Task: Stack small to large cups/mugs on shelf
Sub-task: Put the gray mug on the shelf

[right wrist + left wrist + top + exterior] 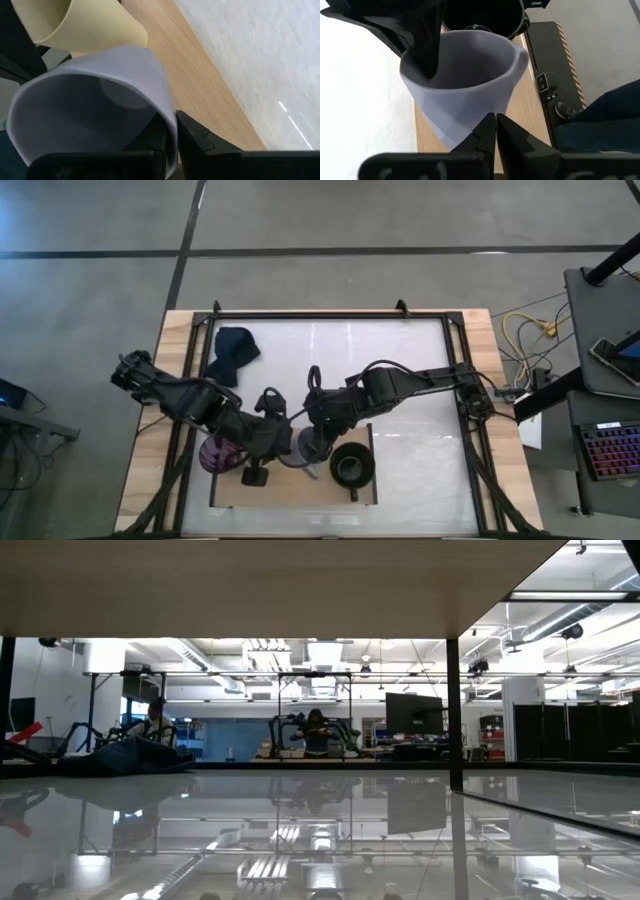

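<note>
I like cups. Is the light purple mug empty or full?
Empty: the mug shows bare inside walls, with the right gripper pinching its rim.

A worktop (400,380) seen from above carries a shelf (300,492) along its near edge, toward the left. On the shelf stand four cups in a row: a tumbler (213,454) at the left end, then a handleless cup (85,25), then a handled mug (465,95), and a wider mug (352,465) at the right end. A cloth (233,352) lies on the worktop behind the shelf, toward the left. The right tool (312,442) clamps the handled mug's rim, and the left tool (495,131) is shut just beside that mug.
</note>
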Robot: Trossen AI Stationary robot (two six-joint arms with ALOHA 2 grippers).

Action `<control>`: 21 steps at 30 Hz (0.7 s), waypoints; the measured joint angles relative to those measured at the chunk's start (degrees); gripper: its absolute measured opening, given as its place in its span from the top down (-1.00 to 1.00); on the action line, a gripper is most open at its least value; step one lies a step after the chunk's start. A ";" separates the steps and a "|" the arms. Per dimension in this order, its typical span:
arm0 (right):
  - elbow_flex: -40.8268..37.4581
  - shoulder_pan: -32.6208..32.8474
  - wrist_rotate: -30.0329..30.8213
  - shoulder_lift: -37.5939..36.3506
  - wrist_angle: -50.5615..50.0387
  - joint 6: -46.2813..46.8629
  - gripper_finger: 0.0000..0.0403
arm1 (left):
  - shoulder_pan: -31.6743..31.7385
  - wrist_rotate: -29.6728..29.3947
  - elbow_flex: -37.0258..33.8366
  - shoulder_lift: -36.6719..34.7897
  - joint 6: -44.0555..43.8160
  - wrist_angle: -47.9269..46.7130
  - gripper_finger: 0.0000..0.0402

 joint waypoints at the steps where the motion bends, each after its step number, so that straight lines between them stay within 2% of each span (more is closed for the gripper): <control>1: 0.00 0.00 -0.02 0.00 0.04 0.00 0.88 | 0.12 -0.02 0.00 0.20 0.02 0.16 1.00; 21: -0.09 0.00 -0.24 0.00 -0.51 -0.21 0.88 | 1.13 0.14 -0.73 0.44 1.31 0.43 1.00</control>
